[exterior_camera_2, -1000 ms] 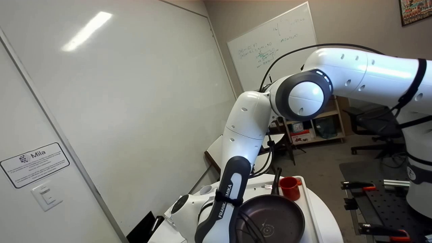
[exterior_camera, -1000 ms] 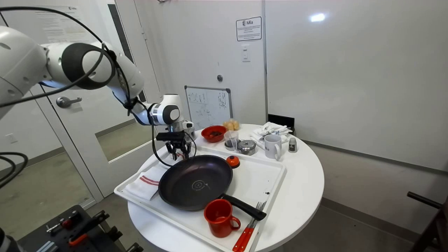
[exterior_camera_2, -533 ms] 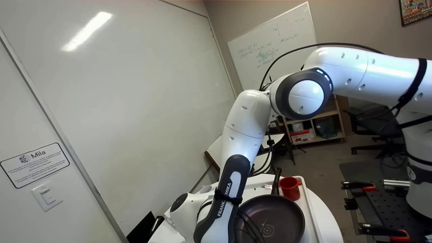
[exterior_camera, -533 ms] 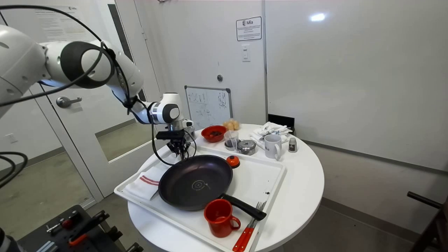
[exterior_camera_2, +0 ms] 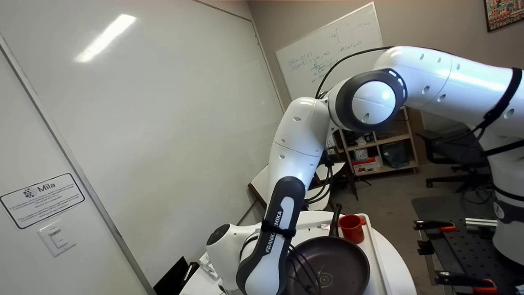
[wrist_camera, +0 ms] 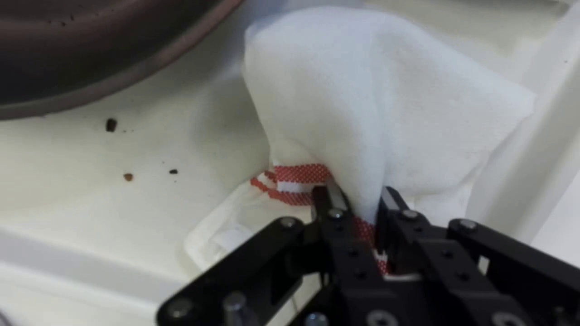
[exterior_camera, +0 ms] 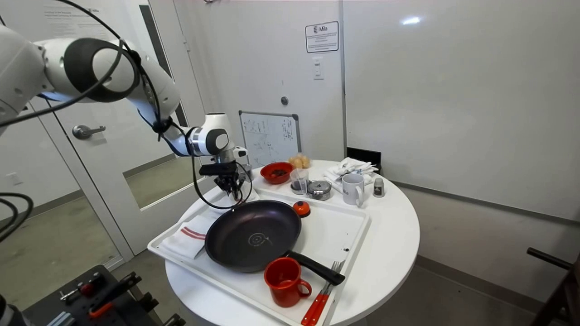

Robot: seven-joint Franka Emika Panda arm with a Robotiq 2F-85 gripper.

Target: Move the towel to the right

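The white towel [exterior_camera: 183, 240] with red stripes lies along the left side of the tray, beside the pan, in an exterior view. My gripper [exterior_camera: 236, 195] is at its far part, just behind the pan's rim. In the wrist view, a bunched fold of the towel [wrist_camera: 317, 81] runs between the fingers of my gripper [wrist_camera: 359, 194], which is shut on it. The cloth bulges up around the fingertips, and a red stripe shows between them. In an exterior view the arm [exterior_camera_2: 282, 229] covers this area, so neither gripper nor towel can be seen there.
A dark frying pan [exterior_camera: 253, 235] sits right beside the towel, its handle pointing away from the gripper. The white tray [exterior_camera: 326, 222] also holds a red mug [exterior_camera: 285, 280], red-handled cutlery [exterior_camera: 317, 308] and an orange knob [exterior_camera: 301, 208]. Behind stand a red bowl [exterior_camera: 277, 173] and grey mug [exterior_camera: 353, 189].
The jaws, apart a second ago, have come together on the towel. The arm has since risen a little, and the cloth near the gripper has lifted with it.
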